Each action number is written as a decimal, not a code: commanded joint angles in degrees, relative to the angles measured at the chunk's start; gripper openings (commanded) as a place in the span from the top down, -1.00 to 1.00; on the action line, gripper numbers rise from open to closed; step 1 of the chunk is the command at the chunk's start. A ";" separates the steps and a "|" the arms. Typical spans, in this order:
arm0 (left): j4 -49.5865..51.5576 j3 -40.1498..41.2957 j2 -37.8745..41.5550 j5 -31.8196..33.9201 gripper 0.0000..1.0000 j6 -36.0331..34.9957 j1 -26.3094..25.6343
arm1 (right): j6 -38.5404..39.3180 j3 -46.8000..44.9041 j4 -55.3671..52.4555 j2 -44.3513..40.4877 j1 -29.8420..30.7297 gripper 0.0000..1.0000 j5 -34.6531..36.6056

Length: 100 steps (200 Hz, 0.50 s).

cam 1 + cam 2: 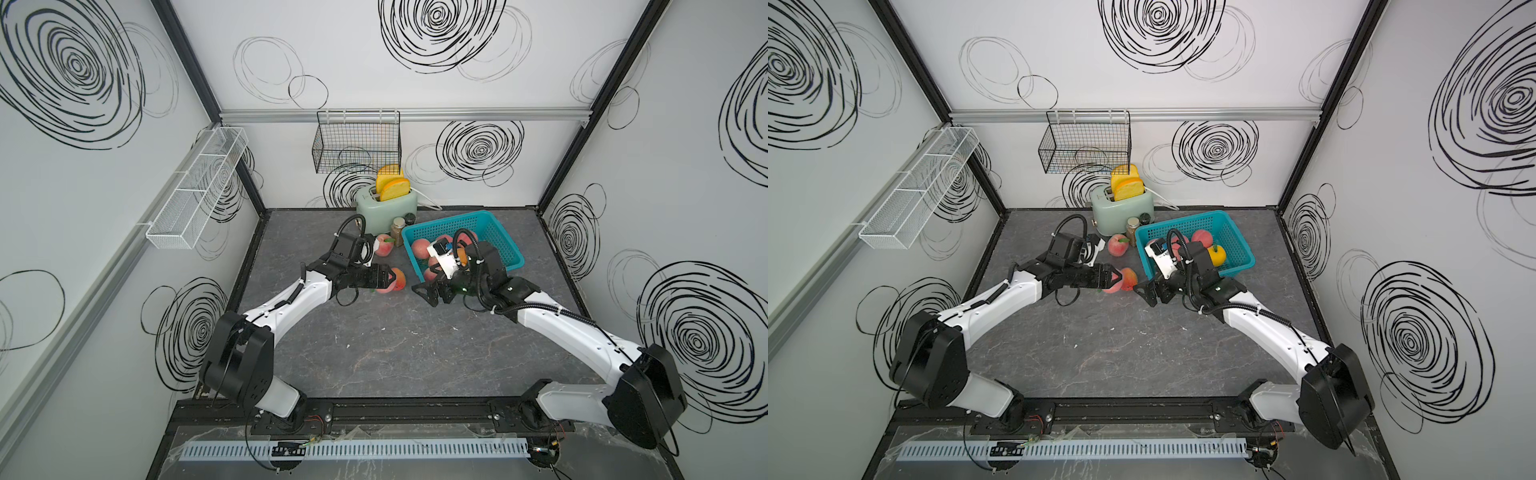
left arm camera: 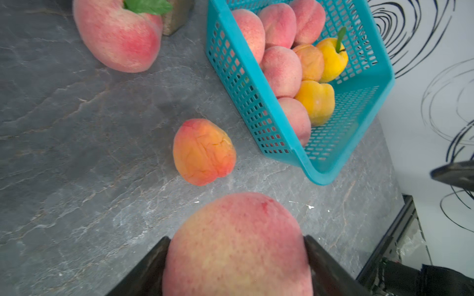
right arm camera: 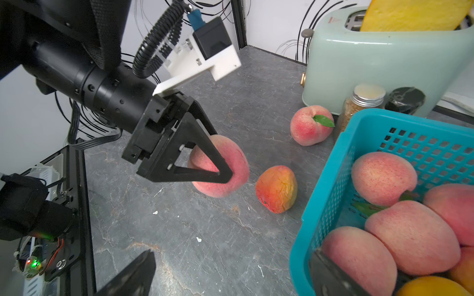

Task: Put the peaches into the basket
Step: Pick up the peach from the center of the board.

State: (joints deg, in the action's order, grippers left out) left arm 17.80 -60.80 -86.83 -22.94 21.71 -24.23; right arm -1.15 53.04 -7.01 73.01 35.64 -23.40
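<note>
The left arm's jaws are clamped across the middle of a round pink-red toy peach [image 3: 238,159], low over the grey marbled bench [image 1: 415,353]. Behind it, a pink peach with a green leaf [image 3: 307,125] sits loose beside a glass spice jar [image 3: 364,107]. Just to the right, a wrinkled orange-red peach [image 3: 277,189] lies near the teal-blue lattice plastic basket [image 3: 410,120], where a pile of pink and yellow-orange peaches [image 2: 282,69] rests. The right arm's jaws hang wide apart and empty beside the basket's near corner. The fruit looks light, matte and slightly yielding; being round, it could roll, so a grip across the widest girth seems safest.
</note>
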 commanded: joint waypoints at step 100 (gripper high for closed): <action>-4.29 -2.39 0.08 -11.17 -0.46 2.48 -3.94 | 3.39 -0.30 4.45 2.87 3.72 -0.93 -1.22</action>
State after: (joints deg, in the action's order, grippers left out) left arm 15.94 -60.99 -86.83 -31.53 23.66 -27.59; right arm -0.08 52.16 -4.19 74.76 38.54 -23.59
